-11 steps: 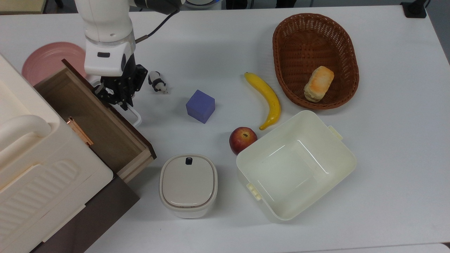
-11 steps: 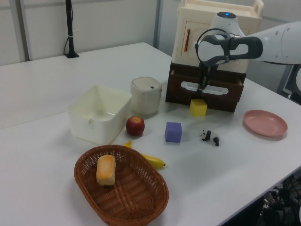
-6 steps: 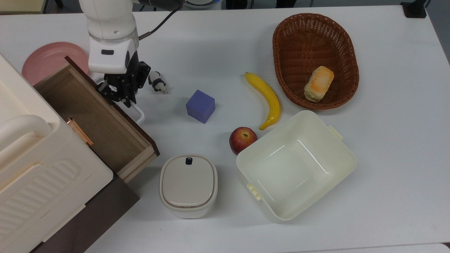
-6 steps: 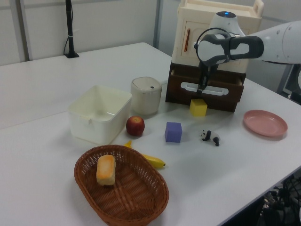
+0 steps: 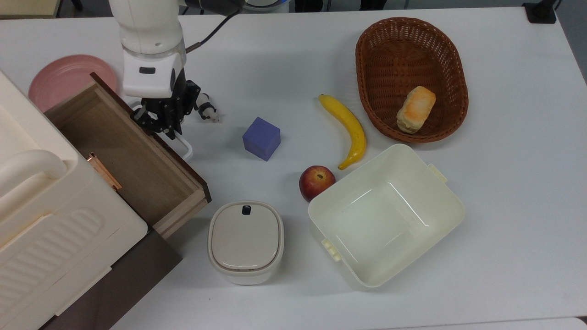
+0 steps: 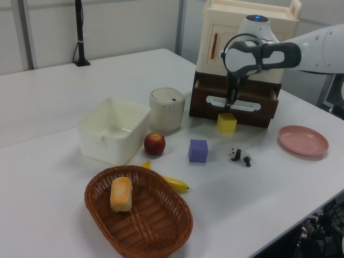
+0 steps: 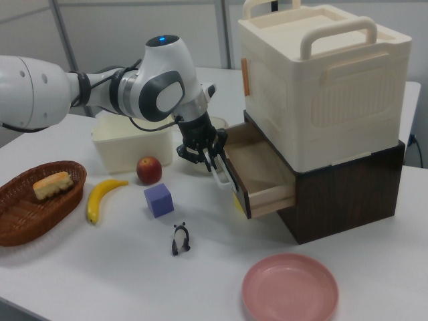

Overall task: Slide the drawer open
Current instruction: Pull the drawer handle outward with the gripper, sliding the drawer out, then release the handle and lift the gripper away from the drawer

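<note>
Cabinet (image 5: 55, 220) first, at the top view's left: we see its cream upper box sitting on a dark brown base, and out of that base comes the drawer (image 5: 133, 151), pulled well clear so that its light wooden floor lies bare. Its dark front panel faces the table's middle, and the white loop handle (image 5: 183, 149) sticks out from that panel. Our gripper (image 5: 160, 120) hangs right at the handle, fingers pointing down around the bar; whether they are clamped on it or merely hooked behind it we cannot tell.

Moving right in the top view, a small panda figure (image 5: 205, 107) lies just beside the gripper, then a purple cube (image 5: 262, 138), and below the drawer's corner a lidded container (image 5: 246, 241). The left view also shows a yellow block (image 6: 226, 122) just in front of the drawer's panel.

We judge the opening nearly done, so the risks are overshoot ones. If we pull on too far, the drawer could leave its runners and tip, or drag the whole cabinet across the table. A pull off the drawer's line could jam it askew. The panel might push the yellow block, and the arm's elbow could sweep the panda if we back away carelessly.
</note>
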Controlling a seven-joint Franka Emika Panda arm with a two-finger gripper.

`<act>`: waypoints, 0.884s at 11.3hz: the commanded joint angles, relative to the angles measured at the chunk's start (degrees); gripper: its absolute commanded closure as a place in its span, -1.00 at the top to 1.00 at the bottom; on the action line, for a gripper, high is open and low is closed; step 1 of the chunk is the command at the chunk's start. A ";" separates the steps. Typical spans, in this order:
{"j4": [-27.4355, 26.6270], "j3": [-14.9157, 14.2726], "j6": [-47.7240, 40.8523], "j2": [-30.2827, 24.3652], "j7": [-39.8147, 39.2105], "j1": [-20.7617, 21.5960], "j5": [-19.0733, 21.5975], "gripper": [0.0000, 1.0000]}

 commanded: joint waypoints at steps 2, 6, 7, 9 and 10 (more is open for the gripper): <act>-2.47 0.83 -0.97 -2.18 0.70 1.45 -0.75 -0.87; -2.30 0.92 -1.06 -2.18 2.01 1.53 -0.75 -0.47; -2.21 1.09 -1.15 -2.18 4.36 1.62 -0.75 -0.03; -2.12 1.62 -1.06 -2.18 5.97 1.62 -0.75 0.17; -2.12 1.62 -1.06 -2.18 6.06 1.62 -0.75 0.18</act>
